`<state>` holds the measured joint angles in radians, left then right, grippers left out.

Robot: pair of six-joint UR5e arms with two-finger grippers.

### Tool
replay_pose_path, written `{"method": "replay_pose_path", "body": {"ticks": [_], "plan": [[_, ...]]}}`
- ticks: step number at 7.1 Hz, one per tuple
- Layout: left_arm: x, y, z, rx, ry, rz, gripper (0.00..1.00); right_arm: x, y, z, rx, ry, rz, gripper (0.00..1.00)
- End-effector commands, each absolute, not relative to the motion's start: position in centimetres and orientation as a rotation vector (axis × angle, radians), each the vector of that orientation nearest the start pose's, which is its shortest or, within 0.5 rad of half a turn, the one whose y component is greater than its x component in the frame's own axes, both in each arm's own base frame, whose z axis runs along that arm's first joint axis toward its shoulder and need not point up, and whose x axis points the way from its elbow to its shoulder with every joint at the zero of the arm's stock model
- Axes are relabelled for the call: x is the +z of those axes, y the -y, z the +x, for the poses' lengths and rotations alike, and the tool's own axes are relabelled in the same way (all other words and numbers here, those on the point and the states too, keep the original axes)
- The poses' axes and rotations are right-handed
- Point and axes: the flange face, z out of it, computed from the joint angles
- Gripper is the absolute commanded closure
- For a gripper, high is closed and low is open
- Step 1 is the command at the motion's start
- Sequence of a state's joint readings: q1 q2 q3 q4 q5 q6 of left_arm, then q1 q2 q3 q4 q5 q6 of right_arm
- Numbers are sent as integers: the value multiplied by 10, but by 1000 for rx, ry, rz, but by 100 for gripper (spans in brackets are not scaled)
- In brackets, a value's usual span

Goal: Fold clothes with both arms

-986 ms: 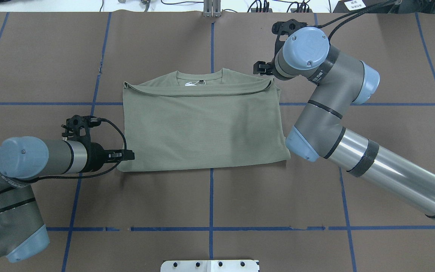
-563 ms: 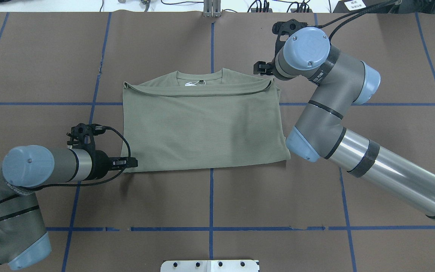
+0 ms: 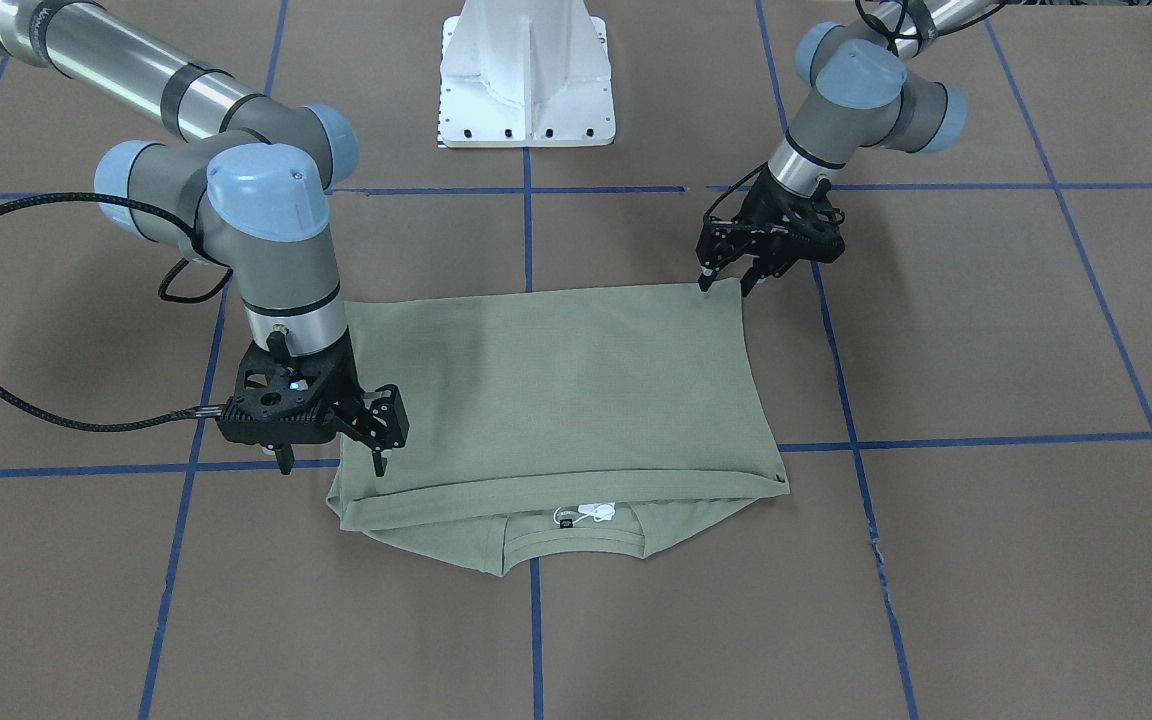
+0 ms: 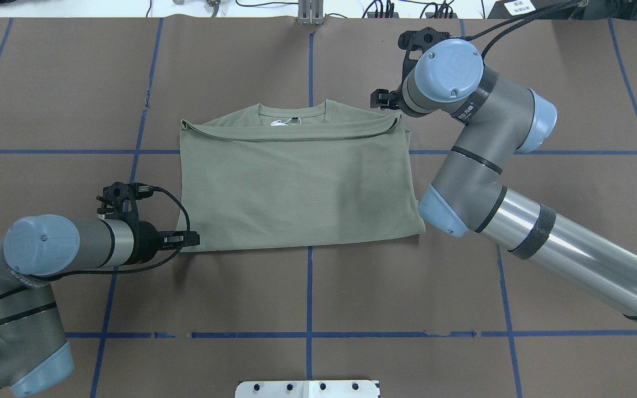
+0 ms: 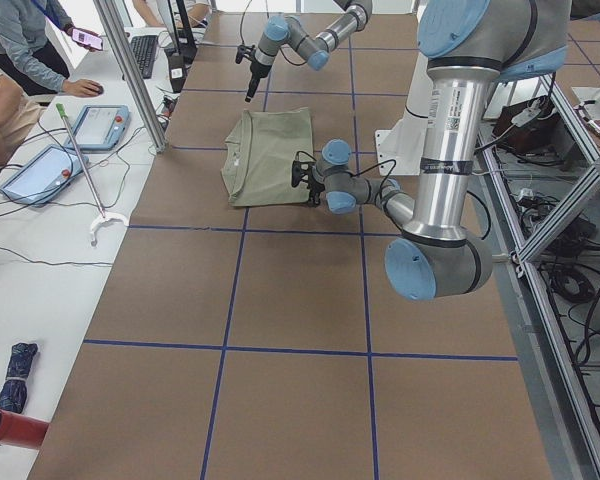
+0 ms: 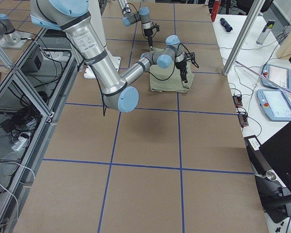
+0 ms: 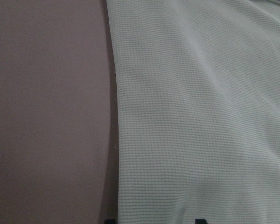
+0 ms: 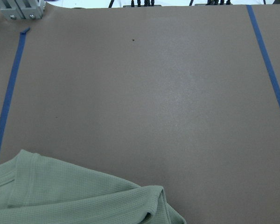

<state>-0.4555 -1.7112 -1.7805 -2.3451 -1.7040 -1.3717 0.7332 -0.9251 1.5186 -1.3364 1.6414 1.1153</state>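
The olive shirt (image 4: 296, 188) lies folded at the middle of the brown table (image 4: 407, 287), with its collar on the side away from the robot. The overhead view shows the grippers only as small black stubs. The front-facing view shows the left gripper (image 3: 724, 287) spread wide at the shirt's robot-side corner, grasping nothing. Its wrist camera shows two fingertips (image 7: 109, 220) well apart at the cloth's edge. The right gripper (image 3: 379, 455) hangs at the collar-side corner, and it is wide open.

A brown-covered table (image 4: 241, 287), gridded with blue tape lines (image 4: 309, 287), is carrying a folded olive-green T-shirt (image 4: 296, 182) lying flat near its middle, collar facing the far edge.
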Motion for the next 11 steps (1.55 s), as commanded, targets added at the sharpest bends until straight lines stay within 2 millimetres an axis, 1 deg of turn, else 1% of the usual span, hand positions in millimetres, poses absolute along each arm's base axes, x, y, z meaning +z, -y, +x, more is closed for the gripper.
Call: {"method": "replay_pose_path", "body": {"ticks": [1,2,3,5,6,7,8,9,10,11], "plan": [[402,354,451,-154,-1101,248,42,276,577,-452,232,724,409,0],[403,353,452,-153,-1100,246,74,276,577,-452,232,724,409,0],[406,354,453,-151,-1093,246,100,274,577,-452,231,728,408,0],[407,355,451,-145,-1085,265,100,274,576,-452,228,731,403,0],[416,351,433,-71,-1063,301,100,274,576,-452,228,732,402,0],[422,352,407,-11,-1034,360,100,274,576,-452,228,732,402,0],[431,384,380,10,-977,443,100,274,576,-452,228,732,402,0],[456,426,350,13,-891,503,100,274,576,-452,229,732,401,0],[477,467,335,4,-818,538,100,273,576,-452,229,733,402,0],[467,535,339,-15,-780,591,100,273,575,-453,230,735,401,0]]}}
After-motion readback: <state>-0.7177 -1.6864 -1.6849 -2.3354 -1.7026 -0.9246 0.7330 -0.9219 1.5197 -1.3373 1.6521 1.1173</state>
